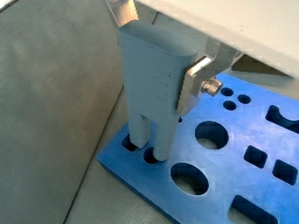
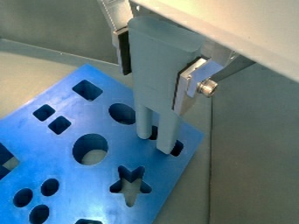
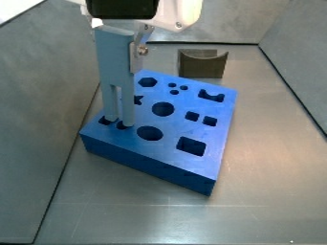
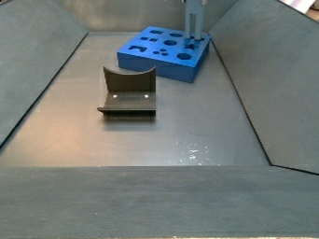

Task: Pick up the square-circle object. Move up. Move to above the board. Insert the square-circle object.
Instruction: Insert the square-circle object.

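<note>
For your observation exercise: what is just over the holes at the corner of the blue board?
The two prongs of the square-circle object are just over holes at the corner of the board, held upright by the gripper. The hole bottoms are covered.

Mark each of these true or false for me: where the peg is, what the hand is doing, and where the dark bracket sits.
1. The peg is held upright with its two prongs just over holes at a corner of the blue board. True.
2. The hand is open and well clear of the peg. False: in both wrist views its silver finger lies flat against the peg's side.
3. The peg lies flat on the floor beside the board. False: it is held vertical over the board.
4. The fixture stands on the floor, apart from the board. True.
5. The star-shaped hole is filled. False: it is empty.
</note>
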